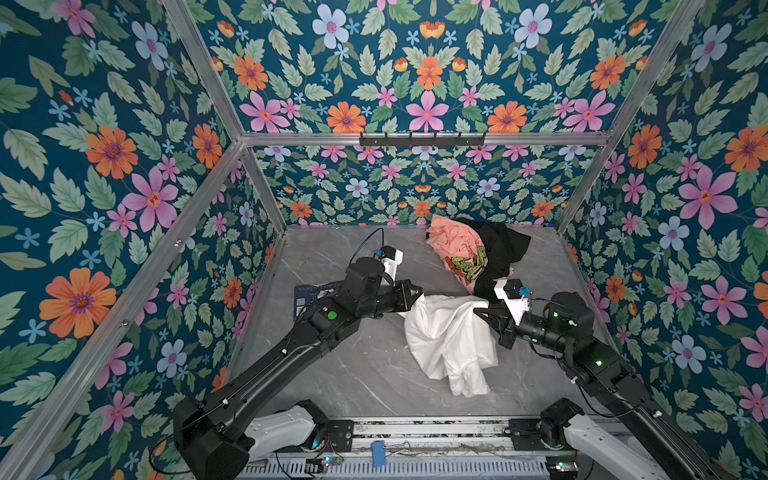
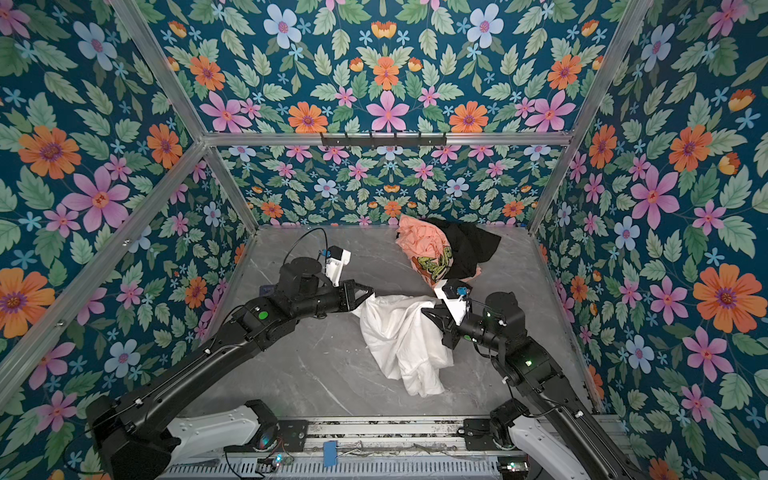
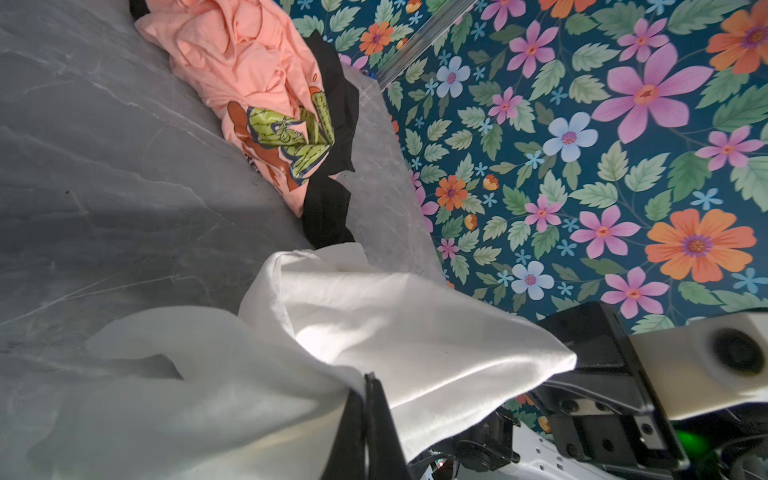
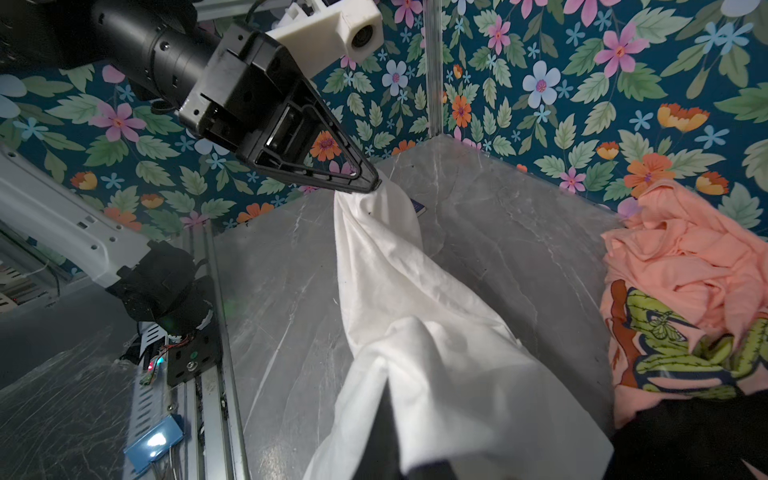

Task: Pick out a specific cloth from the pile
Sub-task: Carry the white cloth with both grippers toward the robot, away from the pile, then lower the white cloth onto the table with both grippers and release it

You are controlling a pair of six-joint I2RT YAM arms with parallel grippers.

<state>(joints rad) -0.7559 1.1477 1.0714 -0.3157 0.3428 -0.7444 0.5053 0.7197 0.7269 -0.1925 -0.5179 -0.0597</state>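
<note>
Left claw (image 1: 419,296) is pressed together on one upper corner of the cloth (image 1: 449,336), the plain white garment. Its black fingers (image 4: 357,174) meet with a fold of white fabric pinched between them. In the right wrist view the fabric is gathered to a point at the tips and falls away from there. Beneath this arm, on the left part of the grey marble desk (image 1: 353,374), lies a flat dark blue thing (image 1: 311,293), partly hidden by the arm.

Between the two arms, near the middle of the desk, the cloth is held up along its far edge, which spans from one claw to the other. Below that edge it hangs in loose folds, and its near end lies crumpled on the desk.

To the right, the right claw (image 1: 478,311) is closed too, pinching the other upper corner of the cloth; the left wrist view shows the white fabric drawn to a tip at its black body.

Farther back and to the right, against the far flowered wall, sits the pile (image 1: 469,249): a peach-pink shirt (image 1: 453,241) with a green-and-red print, and a black garment (image 1: 505,249) just right of it. The black garment's near end comes just beside the cloth's far edge; whether they touch I cannot tell.
</note>
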